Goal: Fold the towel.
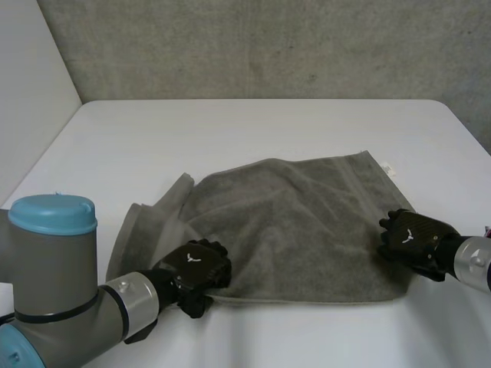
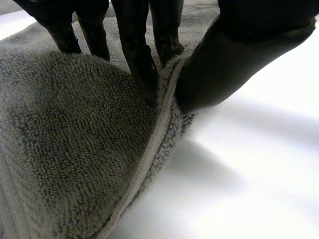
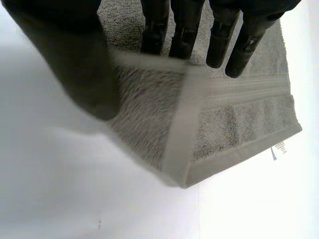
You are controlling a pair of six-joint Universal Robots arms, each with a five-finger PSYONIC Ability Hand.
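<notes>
There is 1 towel [image 1: 299, 230]. It is grey and fluffy, and it lies spread out on the white table [image 1: 253, 130], close to the robot. Its left side is rumpled into loose folds. The rest lies mostly flat.

There are 2 hands, and both are black.

The left hand [image 1: 198, 268] is at the near edge of the towel, by the near left corner. In the left wrist view its fingers [image 2: 142, 69] press down on top of the cloth. Its thumb [image 2: 224, 69] comes in from the other side of the hem. The hem is squeezed between them, so this hand is pinching the towel. The edge sits a little bit up off the table there.

The right hand [image 1: 410, 236] is at the right edge of the towel, not far from the near right corner. In the right wrist view its fingers [image 3: 182, 30] are almost straight and lie on top of the cloth. Its thumb [image 3: 79, 69] is at the towel's edge, on the side by the bare table. The edge is caught between the thumb and the fingers, so this hand is pinching the towel too. A pale flat band [image 3: 239, 87] runs across the cloth just past the fingertips.

There is 1 small white tag [image 1: 388, 169]. It sticks out from the towel's far right corner.

The left arm has 2 light-blue caps [image 1: 54, 215] near the camera. A grey wall [image 1: 268, 46] stands behind the table.
</notes>
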